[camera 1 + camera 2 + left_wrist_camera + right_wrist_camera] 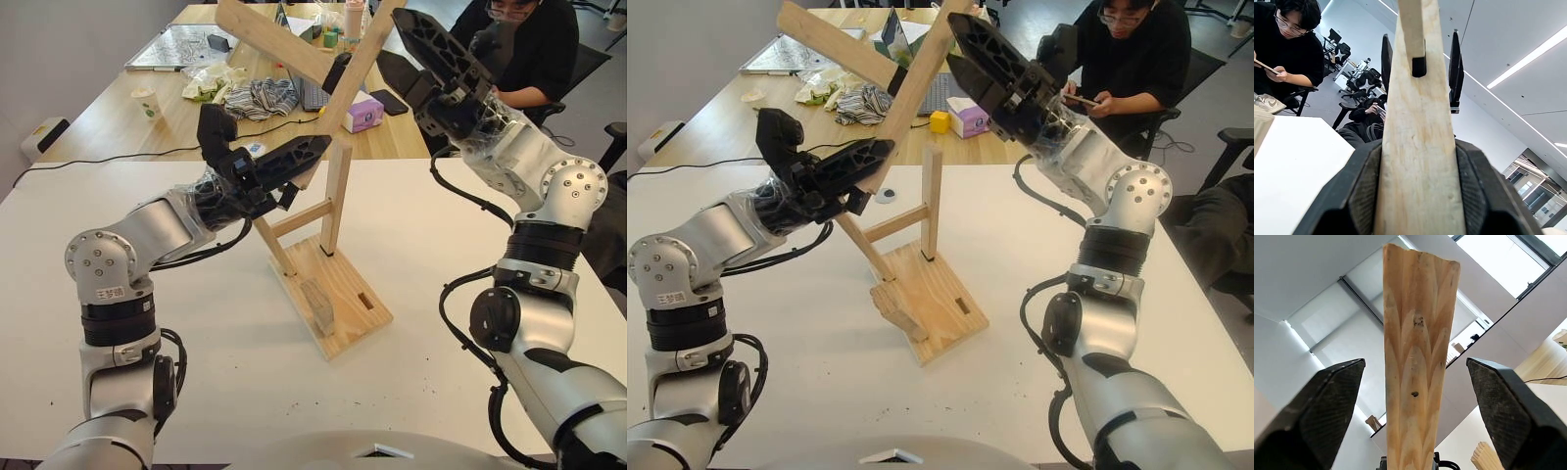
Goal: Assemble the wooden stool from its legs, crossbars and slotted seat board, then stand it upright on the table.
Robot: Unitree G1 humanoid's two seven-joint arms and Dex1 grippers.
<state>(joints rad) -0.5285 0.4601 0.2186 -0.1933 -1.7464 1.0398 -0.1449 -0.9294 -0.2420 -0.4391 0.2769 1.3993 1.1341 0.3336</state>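
The left gripper [1420,147] clamped a slanted leg [361,70] above the seat board [343,294], which lay flat on the table [196,333]. Higher above the board, the right gripper [1418,364] gaped just short of the leg's upper part.

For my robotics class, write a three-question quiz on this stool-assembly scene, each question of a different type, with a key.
1. True or false: the seat board lies flat on the table.
2. Multiple choice: the left gripper is
A) open, holding nothing
B) shut on a tilted leg
C) shut on the seat board
3. Fill in: the right gripper is ____, its fingers touching nothing.

Key: 1 true; 2 B; 3 open.
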